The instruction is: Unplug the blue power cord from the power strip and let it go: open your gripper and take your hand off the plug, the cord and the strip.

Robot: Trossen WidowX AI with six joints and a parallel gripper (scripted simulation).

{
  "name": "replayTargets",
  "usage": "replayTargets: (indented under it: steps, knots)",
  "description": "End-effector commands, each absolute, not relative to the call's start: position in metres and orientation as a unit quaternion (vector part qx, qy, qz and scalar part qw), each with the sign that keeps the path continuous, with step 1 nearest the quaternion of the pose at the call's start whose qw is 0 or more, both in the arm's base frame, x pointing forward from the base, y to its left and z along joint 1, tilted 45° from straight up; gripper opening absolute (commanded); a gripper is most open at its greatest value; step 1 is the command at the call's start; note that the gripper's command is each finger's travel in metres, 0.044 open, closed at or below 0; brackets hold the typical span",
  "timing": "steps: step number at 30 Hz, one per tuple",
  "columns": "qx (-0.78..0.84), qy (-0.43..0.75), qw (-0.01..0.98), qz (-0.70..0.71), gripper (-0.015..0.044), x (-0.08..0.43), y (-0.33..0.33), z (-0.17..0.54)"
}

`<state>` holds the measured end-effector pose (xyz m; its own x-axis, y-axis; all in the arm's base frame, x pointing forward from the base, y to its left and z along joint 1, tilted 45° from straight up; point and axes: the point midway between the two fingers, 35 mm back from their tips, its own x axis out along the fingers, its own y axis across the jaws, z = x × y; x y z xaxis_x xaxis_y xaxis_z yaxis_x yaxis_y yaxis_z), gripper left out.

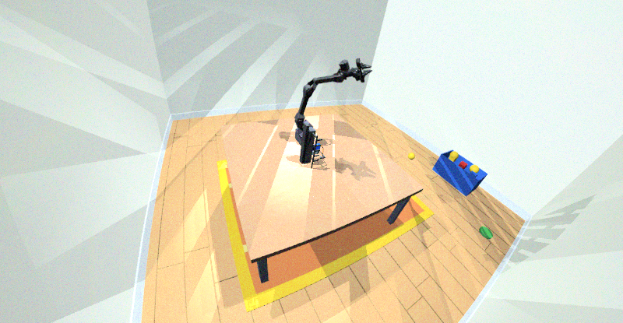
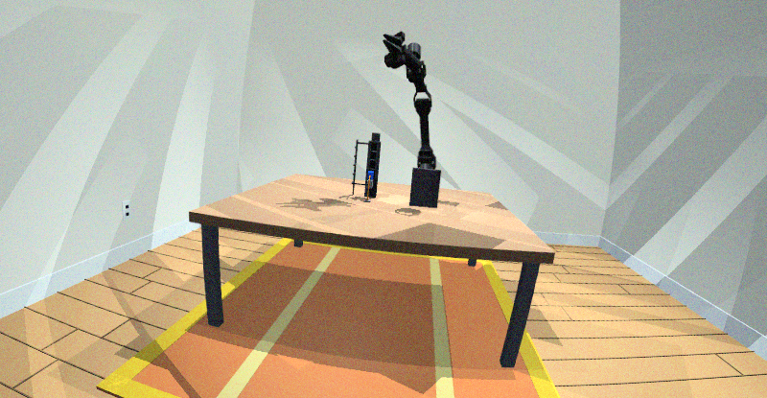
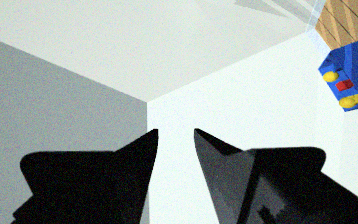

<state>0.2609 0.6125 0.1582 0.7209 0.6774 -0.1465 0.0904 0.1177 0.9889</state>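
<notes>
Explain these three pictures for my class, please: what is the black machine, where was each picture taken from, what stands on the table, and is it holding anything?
The black machine is a robot arm bolted to a wooden table. At its tip is a gripper, two fingers that pinch. One picture looks down from high up, one from the floor in front, and one from a camera on the wrist itself, showing both fingers against bare walls. Beside the arm's base stands an upright power strip with a blue plug in it. The gripper is raised far above them, partly closed, and holds nothing. A blue box sits on the floor.
</notes>
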Motion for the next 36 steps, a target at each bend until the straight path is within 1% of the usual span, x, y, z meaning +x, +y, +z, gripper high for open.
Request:
replayTargets:
  steps: [1,5,9,13,17,21,25,31,36]
  knots:
    - [0.490,0.291,0.803,0.175,0.0160,0.303,0.569,0.124]
    - [0.331,0.294,0.886,0.133,0.0160,0.340,0.517,0.090]
    - [0.168,0.314,0.930,0.094,0.0160,0.365,0.460,0.061]
    - [0.000,0.349,0.935,0.062,0.0160,0.381,0.397,0.035]
    - [-0.160,0.397,0.903,0.043,0.0160,0.387,0.332,0.015]
    - [-0.305,0.453,0.836,0.041,0.0160,0.382,0.266,-0.001]
    - [-0.430,0.515,0.739,0.057,0.0160,0.368,0.202,-0.010]
    - [-0.563,0.605,0.550,0.122,0.0160,0.331,0.113,-0.013]
    - [-0.616,0.664,0.368,0.212,0.0160,0.288,0.048,-0.006]
